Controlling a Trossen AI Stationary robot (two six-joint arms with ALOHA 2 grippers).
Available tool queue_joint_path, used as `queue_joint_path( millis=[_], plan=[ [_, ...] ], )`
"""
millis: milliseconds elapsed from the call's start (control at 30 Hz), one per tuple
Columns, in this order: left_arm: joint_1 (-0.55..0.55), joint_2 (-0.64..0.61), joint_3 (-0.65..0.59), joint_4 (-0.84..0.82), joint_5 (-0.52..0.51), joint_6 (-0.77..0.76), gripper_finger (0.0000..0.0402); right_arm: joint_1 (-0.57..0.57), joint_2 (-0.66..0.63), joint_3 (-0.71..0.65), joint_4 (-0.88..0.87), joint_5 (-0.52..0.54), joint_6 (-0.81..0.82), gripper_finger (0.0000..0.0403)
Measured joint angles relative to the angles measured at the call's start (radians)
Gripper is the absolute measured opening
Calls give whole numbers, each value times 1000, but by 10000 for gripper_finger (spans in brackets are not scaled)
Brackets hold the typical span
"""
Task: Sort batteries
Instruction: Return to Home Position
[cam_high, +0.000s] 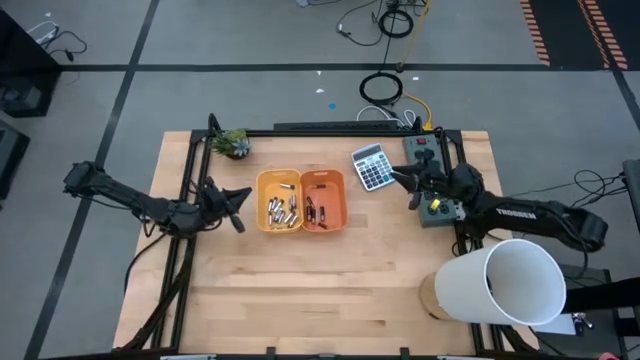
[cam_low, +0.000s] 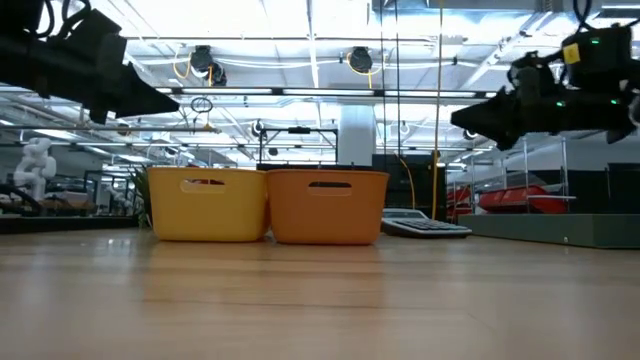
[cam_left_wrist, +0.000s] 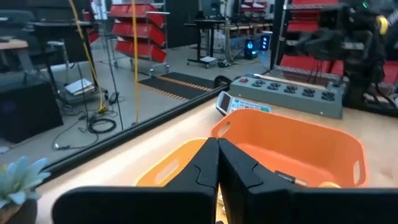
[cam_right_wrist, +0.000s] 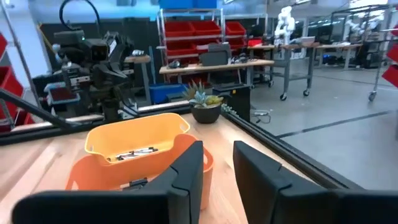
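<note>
Two trays stand side by side mid-table: a yellow tray (cam_high: 262, 200) with pale silvery batteries (cam_high: 282, 210) lying on its floor, and an orange tray (cam_high: 340, 203) with dark batteries (cam_high: 315, 208). My left gripper (cam_high: 245, 195) hovers just left of the yellow tray, raised off the table, its fingers shut (cam_left_wrist: 217, 155) on nothing. My right gripper (cam_high: 398, 178) hangs in the air right of the orange tray, near the calculator, and is open (cam_right_wrist: 217, 168). The low view shows both trays' walls (cam_low: 208, 205) but none of their contents.
A grey calculator (cam_high: 372, 167) lies right of the trays, beside a power strip (cam_high: 430, 180) at the right edge. A small potted plant (cam_high: 233, 143) stands at the far left corner. A big white cylinder (cam_high: 500, 285) lies at the near right. Bare wood stretches along the near side.
</note>
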Motion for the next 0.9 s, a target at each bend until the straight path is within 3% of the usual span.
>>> queue_joint_path(
  millis=[200,400,900],
  plan=[
    [-11,-81,-2,-92,-32,-53,10,-12,-170,-27,-183,5,27,68],
    [-76,-145,-2,-198,-133,-81,7,-11,-345,-27,-339,4,37,60],
    [-227,-325,-2,-479,-186,-248,2,-11,-722,-27,-687,7,49,54]
  ],
)
